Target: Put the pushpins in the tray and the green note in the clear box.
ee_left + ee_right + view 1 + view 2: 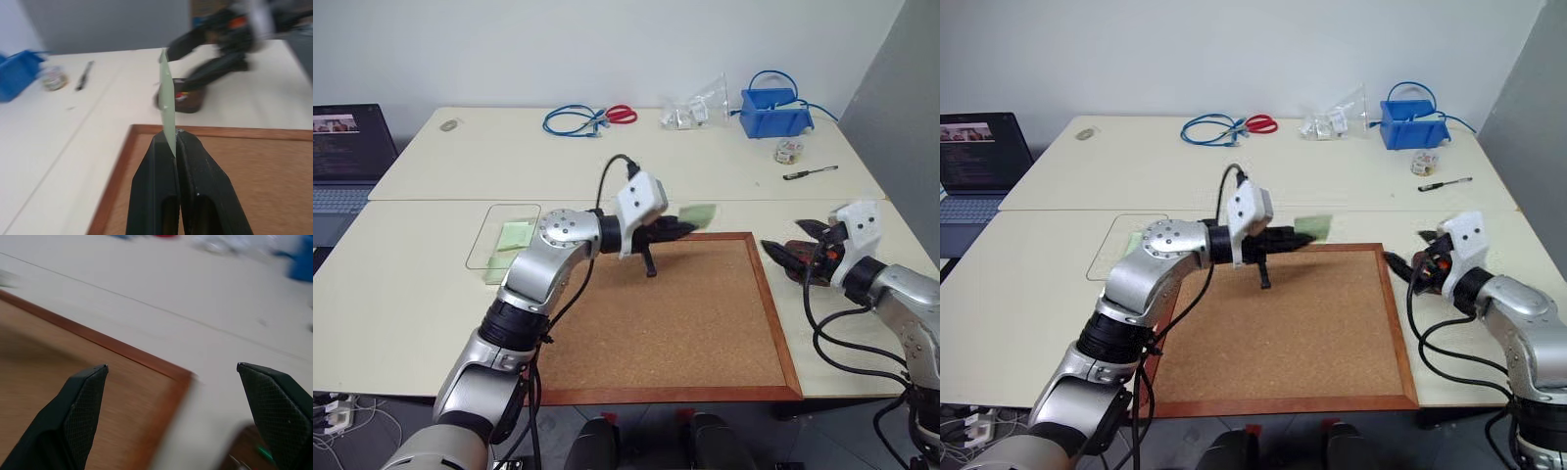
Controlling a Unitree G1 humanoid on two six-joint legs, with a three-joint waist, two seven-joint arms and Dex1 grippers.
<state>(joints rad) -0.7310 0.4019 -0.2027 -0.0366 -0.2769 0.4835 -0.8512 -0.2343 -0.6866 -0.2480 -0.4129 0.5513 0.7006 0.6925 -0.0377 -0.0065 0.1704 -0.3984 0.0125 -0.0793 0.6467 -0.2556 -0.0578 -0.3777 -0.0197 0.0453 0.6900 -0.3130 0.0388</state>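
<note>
1. The head views give the whole layout: the clear box (502, 235) lies on the bench (431, 294) at the left, with pale green sheets inside it, and the cork board (675, 323) sits to its right.
2. The left wrist view adds the edge-on look: the left end effector (174, 137) is pinched tight on the green note (167, 98), which stands upright out of the fingertips.
3. In the head views that note (697, 215) hangs above the board's far edge, well right of the clear box.
4. The right end effector (791, 245) stands wide, holding nothing, just beside the board's right edge.
5. The tray (188, 100) lies on the bench under it; the pushpins (181, 96) inside are blurred specks, and their number cannot be made out.
</note>
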